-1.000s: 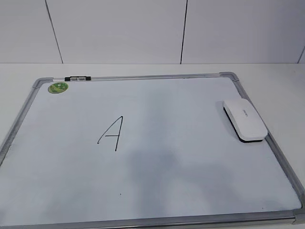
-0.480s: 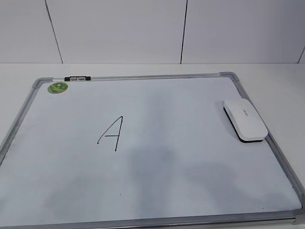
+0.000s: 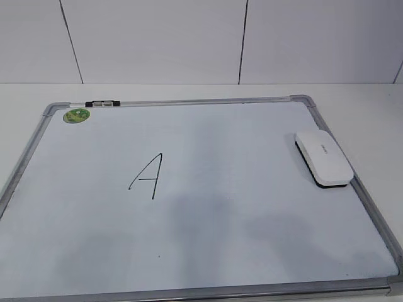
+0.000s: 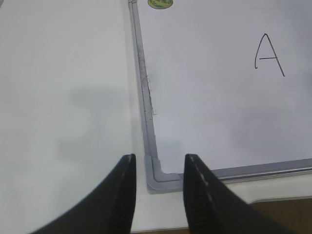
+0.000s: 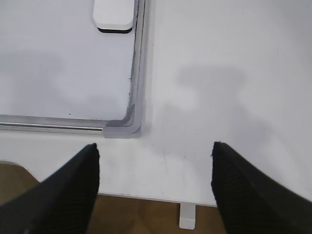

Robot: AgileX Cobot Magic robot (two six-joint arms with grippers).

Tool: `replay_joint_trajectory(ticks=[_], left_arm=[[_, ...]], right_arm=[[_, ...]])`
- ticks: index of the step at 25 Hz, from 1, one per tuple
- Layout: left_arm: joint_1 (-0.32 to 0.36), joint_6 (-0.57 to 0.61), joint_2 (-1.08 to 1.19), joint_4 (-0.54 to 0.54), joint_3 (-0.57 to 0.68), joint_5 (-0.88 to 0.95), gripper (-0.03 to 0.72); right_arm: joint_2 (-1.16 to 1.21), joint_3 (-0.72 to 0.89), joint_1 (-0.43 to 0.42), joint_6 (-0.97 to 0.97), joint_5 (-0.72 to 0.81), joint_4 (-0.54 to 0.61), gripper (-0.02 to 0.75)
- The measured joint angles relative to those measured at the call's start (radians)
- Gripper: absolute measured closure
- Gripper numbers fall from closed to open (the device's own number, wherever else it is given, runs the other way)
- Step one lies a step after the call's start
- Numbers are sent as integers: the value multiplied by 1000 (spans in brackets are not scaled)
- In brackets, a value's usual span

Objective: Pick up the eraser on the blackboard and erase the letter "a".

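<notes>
1. No change is seen in the exterior view since the earlier frames.
2. The white eraser (image 3: 323, 158) lies on the blackboard (image 3: 252, 126) at its right edge; a black "A" (image 3: 147, 177) is written left of centre.
3. The left pincer (image 4: 157, 181) is narrowly parted; the right pincer (image 5: 155, 168) is spread wide above the surface (image 5: 219, 73).

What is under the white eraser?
The eraser lies flat on the board, by its right frame. A dark felt strip shows along its bottom edge. The patch of board beneath it is covered, so any marks there can't be seen.
</notes>
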Motion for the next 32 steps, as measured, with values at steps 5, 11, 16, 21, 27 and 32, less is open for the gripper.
replay_joint_trajectory(ticks=[5,11,16,21,27,32], left_arm=[[0,0,0,2,0,0,452],[0,0,0,2,0,0,452],[0,0,0,2,0,0,452],[0,0,-30,2,0,0,452],[0,0,-116,4,0,2,452],[0,0,-118,4,0,2,452]], right_arm=[[0,0,0,0,-2,0,178],[0,0,0,0,-2,0,178],[0,0,0,0,-4,0,178],[-21,0,0,0,-4,0,178],[-117,0,0,0,-5,-2,178],[-148,0,0,0,-5,-2,178]])
